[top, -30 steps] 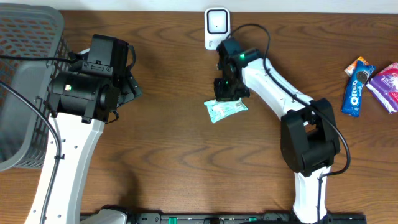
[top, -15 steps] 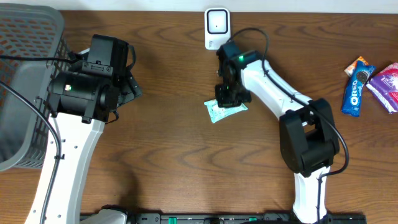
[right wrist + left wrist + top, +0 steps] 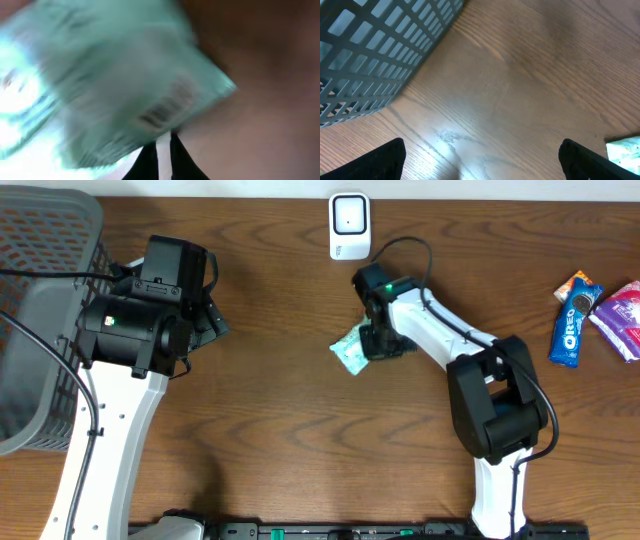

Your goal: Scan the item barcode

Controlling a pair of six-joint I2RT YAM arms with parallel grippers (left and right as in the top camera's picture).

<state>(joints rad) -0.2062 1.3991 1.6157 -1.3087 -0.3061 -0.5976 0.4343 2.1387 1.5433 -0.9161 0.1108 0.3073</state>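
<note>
Mint-green packet (image 3: 347, 350) is sticking out from beneath the right tool (image 3: 378, 340), on that tool's left side as seen from overhead. In the right wrist view its barcode (image 3: 165, 107) is facing the camera just above the tool's dark fingertips (image 3: 147, 162). These are pressing almost together and seem to be pinching the packet's lower edge, though blur is making that hard to confirm. A white scanner (image 3: 349, 225) is standing beyond the right tool, apart from it. An Oreo pack (image 3: 567, 330) and a purple packet (image 3: 625, 315) are lying well off to its right. The left tool (image 3: 480, 160) is hanging over bare desk (image 3: 280, 440) with its fingers spread wide. A grey basket (image 3: 370, 45) is sitting ahead of it to its left.
</note>
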